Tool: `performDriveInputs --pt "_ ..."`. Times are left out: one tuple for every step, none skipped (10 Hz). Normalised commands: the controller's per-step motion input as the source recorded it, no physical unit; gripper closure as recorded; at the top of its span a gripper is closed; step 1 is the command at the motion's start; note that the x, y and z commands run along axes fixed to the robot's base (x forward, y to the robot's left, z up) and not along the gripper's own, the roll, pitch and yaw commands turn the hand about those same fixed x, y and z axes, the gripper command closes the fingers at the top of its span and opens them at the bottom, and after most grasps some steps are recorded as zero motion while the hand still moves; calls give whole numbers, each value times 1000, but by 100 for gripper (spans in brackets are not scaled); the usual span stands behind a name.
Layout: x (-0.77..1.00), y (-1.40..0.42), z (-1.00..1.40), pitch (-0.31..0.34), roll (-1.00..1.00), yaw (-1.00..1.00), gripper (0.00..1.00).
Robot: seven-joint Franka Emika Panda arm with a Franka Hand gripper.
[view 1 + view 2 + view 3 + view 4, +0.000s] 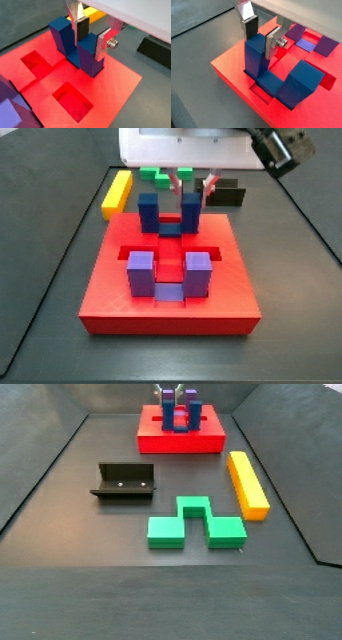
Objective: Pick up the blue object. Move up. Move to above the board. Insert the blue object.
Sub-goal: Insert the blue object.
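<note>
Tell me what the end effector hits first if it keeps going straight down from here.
The end effector, shut on one prong of the dark blue U-shaped block, would probably drive that block's base against the large flat red board; seating depth is unclear.

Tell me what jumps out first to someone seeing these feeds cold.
The big red board dominates, at the far end of the floor in a side view. On it, the gripper clamps one upright prong of the dark blue object, whose base sits at a recess near the board's edge. A lighter purple block already stands on the board's other half.
</note>
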Motion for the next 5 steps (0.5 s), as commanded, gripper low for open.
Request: performDriveInputs --pt "340 0 -657 -123 0 154 100" --pt "243 0 -637 -129 0 140 100" --pt "166 0 -623 -114 0 74 100" --pt "-9 0 -29 0 0 0 100" --pt "0 0 0 0 0 0 100"
